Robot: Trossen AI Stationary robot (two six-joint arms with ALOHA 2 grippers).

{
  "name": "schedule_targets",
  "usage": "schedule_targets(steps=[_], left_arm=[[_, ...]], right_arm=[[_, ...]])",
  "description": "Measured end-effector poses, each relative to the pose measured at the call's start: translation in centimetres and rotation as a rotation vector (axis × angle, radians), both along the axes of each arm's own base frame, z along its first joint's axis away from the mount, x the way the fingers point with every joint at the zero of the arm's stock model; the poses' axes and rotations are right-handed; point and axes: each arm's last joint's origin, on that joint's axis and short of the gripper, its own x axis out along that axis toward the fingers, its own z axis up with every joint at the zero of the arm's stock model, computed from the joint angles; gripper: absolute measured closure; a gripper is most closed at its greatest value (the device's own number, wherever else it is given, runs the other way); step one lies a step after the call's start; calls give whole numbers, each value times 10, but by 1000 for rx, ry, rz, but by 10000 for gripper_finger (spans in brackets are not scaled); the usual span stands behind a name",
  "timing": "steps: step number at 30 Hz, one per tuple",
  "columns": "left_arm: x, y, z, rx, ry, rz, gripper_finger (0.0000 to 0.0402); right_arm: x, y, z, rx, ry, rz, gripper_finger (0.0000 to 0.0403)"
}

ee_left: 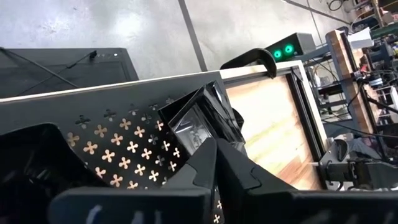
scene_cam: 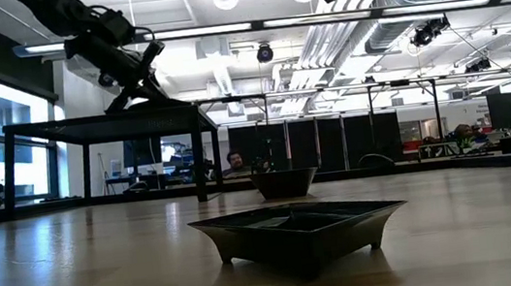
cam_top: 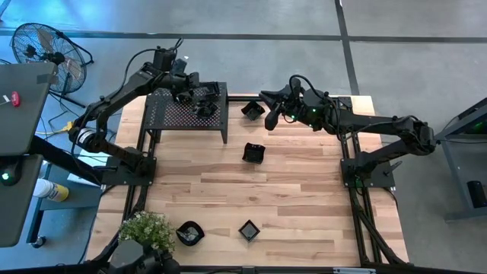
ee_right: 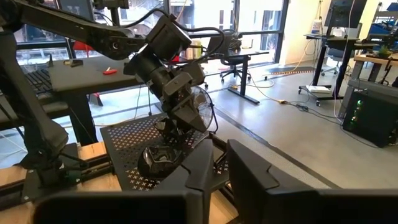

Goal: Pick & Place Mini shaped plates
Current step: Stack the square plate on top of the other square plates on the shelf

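My left gripper [cam_top: 190,93], fingers together, sits over the perforated shelf [cam_top: 171,114] at upper left, where placed plates [cam_top: 204,106] collect. My right gripper [cam_top: 268,110] hovers beside one plate [cam_top: 251,109] at top centre; its fingers are nearly together. No readable writing.

left gripper [cam_top: 199,101] fingers together, right gripper [cam_top: 268,106] raised
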Motion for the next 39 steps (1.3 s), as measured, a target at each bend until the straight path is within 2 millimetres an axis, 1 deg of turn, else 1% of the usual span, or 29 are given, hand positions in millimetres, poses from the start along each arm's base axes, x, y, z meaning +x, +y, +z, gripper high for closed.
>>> schedule_targets(steps=[6,9,11,14,18,22,26,33,39], left_arm=[[0,1,3,26,-4,-3,400],[0,1,15,59,29,-4,400],[0,-2,26,89,93,-5,401],[7,-4,42,133,223,-29,401],[22,0,52,121,393,-126,401],[41,7,45,73,559,-211,401],[54,13,40,67,612,-250,401],[56,18,32,50,663,-239,401],[57,19,33,69,658,-238,401]], right_arm=[[0,0,0,0,1,0,393],[0,0,-1,2,6,0,401],[0,0,-1,2,6,0,399],[0,0,0,1,6,0,397],[0,0,0,-7,11,1,401],[0,0,-1,-18,18,1,399],[0,0,-1,-19,18,4,401],[0,0,-1,-15,16,4,397],[0,1,-1,-13,15,27,401]])
